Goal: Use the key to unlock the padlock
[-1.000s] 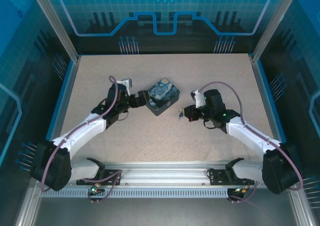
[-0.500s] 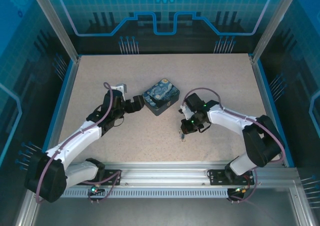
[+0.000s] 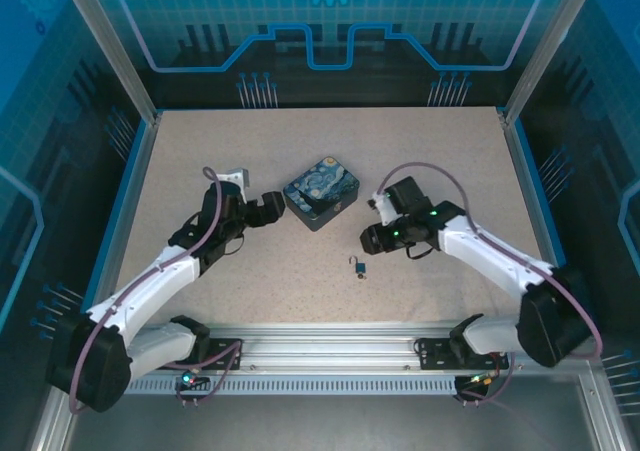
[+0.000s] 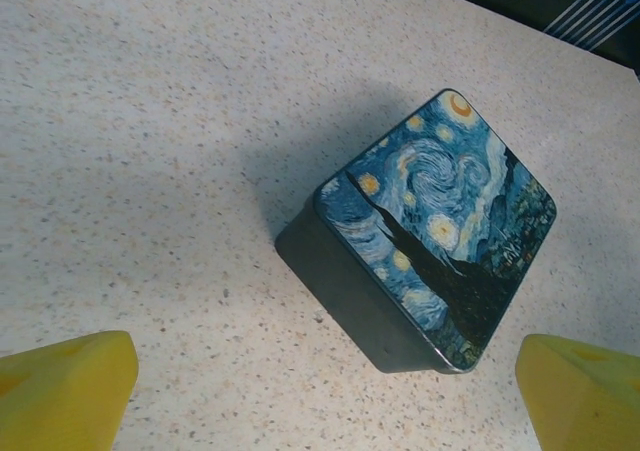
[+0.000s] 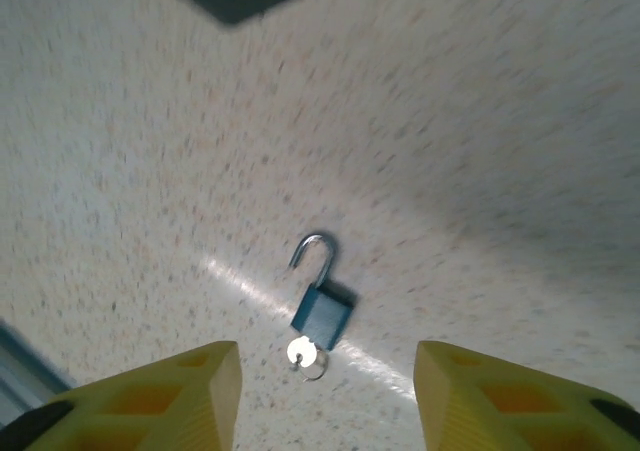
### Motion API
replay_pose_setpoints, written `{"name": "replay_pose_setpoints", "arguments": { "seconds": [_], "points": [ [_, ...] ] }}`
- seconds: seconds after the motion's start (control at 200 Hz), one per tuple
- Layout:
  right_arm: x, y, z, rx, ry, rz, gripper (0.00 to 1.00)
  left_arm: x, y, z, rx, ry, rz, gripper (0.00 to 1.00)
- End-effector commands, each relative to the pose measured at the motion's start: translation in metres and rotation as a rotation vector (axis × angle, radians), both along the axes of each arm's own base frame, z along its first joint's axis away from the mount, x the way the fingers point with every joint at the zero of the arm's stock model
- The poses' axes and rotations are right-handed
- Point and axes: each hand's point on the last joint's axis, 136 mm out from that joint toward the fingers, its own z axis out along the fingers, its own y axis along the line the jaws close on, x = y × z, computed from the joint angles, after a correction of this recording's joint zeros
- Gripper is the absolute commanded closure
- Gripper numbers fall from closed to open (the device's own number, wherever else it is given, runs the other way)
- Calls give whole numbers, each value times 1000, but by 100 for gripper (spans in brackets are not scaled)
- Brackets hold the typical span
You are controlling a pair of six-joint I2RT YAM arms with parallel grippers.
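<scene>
Blue-bodied padlock (image 5: pixel 322 316) lies loose on the table (image 3: pixel 200 151) toward the near edge, shackle (image 5: pixel 312 251) swung open and key (image 5: pixel 303 354) seated in its base; reads as unlocked, task likely done. Just beyond it, right gripper (image 3: pixel 367 239) hangs with jaws part open and empty; a second ago it was pinched shut on something small beside the tin (image 3: pixel 322 191). Farther back, left gripper (image 3: pixel 271 207) stands wide, now a little off the tin it was held open beside.

No word, number or brand can be read anywhere from here. The tin (image 4: pixel 430 241) carries just a swirling night-sky painting, and the back panel (image 3: pixel 330 16) a gear outline with plain lines.
</scene>
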Motion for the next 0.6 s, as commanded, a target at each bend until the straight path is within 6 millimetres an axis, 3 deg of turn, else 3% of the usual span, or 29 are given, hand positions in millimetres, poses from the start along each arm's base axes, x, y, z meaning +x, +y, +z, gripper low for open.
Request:
{"name": "replay_pose_setpoints", "arguments": {
  "seconds": [0.0, 0.185, 0.315, 0.375, 0.595],
  "points": [
    [14, -35, 11, -53, -123, -99, 44, -1, 24, 5, 88, -46, 66, 1],
    [39, -97, 40, -105, -345, -289, 27, 0, 66, 16, 262, -165, 207, 1],
    [53, -137, 44, -165, -482, -388, 7, 2, 84, 20, 389, -272, 252, 1],
    [59, -154, 37, -224, -535, -422, 0, 3, 90, 17, 440, -300, 263, 1],
    [81, -188, -9, -215, -597, -526, 0, 10, 103, -19, 553, -326, 265, 1]
  ]
}}
